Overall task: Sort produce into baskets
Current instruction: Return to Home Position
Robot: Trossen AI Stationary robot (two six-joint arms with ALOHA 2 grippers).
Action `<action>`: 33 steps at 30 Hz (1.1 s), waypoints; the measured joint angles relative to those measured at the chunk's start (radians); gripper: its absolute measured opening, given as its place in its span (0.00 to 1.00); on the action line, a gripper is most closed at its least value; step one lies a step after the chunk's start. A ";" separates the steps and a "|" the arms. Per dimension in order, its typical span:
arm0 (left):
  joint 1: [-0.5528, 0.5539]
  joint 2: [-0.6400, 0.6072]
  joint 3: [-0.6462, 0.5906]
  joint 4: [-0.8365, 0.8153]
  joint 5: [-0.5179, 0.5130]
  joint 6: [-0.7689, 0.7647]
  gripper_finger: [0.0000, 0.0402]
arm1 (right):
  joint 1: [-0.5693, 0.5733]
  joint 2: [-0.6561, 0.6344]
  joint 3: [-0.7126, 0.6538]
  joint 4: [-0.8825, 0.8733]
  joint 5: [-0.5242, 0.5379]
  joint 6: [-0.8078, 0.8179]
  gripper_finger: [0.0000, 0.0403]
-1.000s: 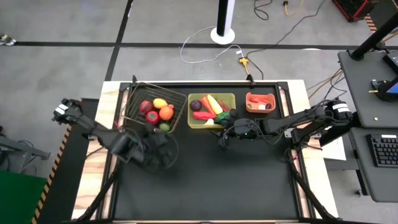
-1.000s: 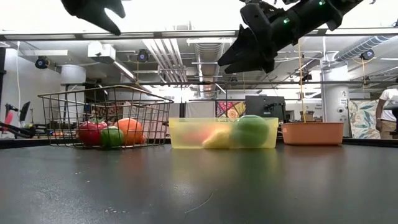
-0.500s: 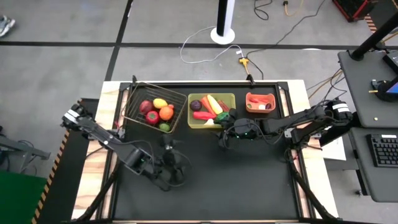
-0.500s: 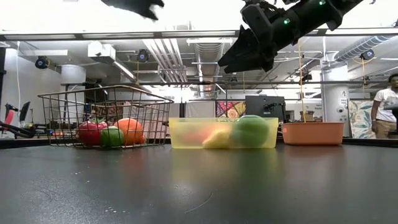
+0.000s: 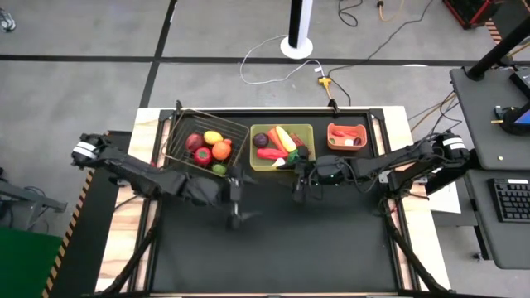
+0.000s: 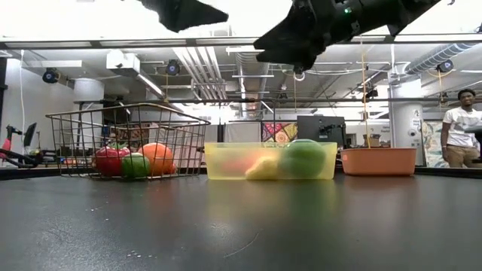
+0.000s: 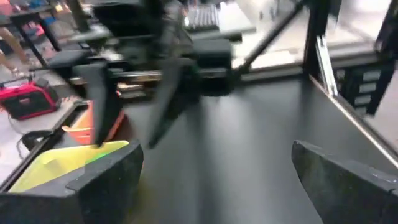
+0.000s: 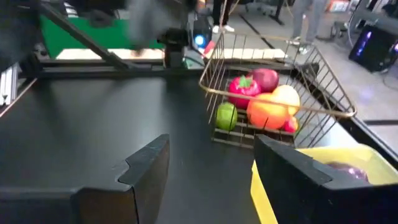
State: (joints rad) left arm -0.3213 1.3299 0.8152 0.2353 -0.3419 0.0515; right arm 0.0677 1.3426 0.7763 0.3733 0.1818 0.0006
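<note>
The wire-mesh basket at the far left holds a red tomato, a lemon, an orange fruit and a lime. The yellow-green tray holds a purple beet, red chili, carrot and green pepper. The salmon-red bin holds red pieces. My left gripper is open and empty, high above the table in front of the basket. My right gripper is open and empty, above the table just in front of the tray. Its fingers point toward the basket.
The three containers stand in a row along the black table's far edge. The two grippers are close together over the table's middle. A person stands in the room beyond the table's right side.
My left gripper has swung toward the table's right edge, first toward the near edge and then back, and now sits nearer my right gripper. It has stayed open and empty. My right gripper has risen a little in front of the tray.
</note>
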 joint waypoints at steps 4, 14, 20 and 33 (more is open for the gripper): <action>0.077 -0.134 -0.159 0.113 0.048 -0.018 0.97 | -0.003 -0.004 -0.005 0.037 -0.002 -0.022 0.56; 0.162 -0.454 -0.371 0.138 0.091 -0.038 0.97 | -0.003 -0.058 -0.030 0.098 -0.009 -0.063 0.56; 0.167 -0.580 -0.410 0.105 0.092 -0.038 0.97 | -0.003 -0.151 -0.076 0.096 -0.010 -0.083 0.56; 0.276 -0.741 -0.401 -0.094 0.140 -0.063 0.97 | -0.003 -0.472 -0.348 0.261 -0.010 -0.076 0.56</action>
State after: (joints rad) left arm -0.0455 0.5888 0.4140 0.1410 -0.2019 -0.0115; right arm 0.0649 0.8706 0.4280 0.6341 0.1719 -0.0755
